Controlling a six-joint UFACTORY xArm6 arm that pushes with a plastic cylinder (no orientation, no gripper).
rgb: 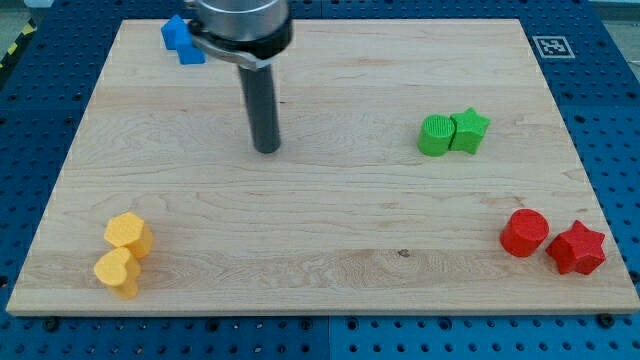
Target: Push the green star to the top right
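**Green star sits on the right half, pressed against a green cylinder**

The small green star-shaped block lies flat on the pale wooden board, in the view's right half and a little above mid-height. Its points spread evenly, so no long axis can be made out; 1 point faces the view's top. Its left side touches the ribbed green cylinder block.

Bare wood lies above the star up to the board's top edge and to its right up to the right edge. A black-and-white square marker tag sits in the top-right corner. Toward the bottom right, well apart from the star, a red cylinder block stands just beside a red star-shaped block. At the bottom left, 2 yellow blocks touch: a yellow hexagonal block and a yellow heart-like block. 2 blue blocks, shapes unclear, sit together near the top-left corner.

My tip rests on bare wood left of centre, touching no block, well to the left of both green blocks. It is a plain dark rod with nothing to open or close, and it holds nothing.
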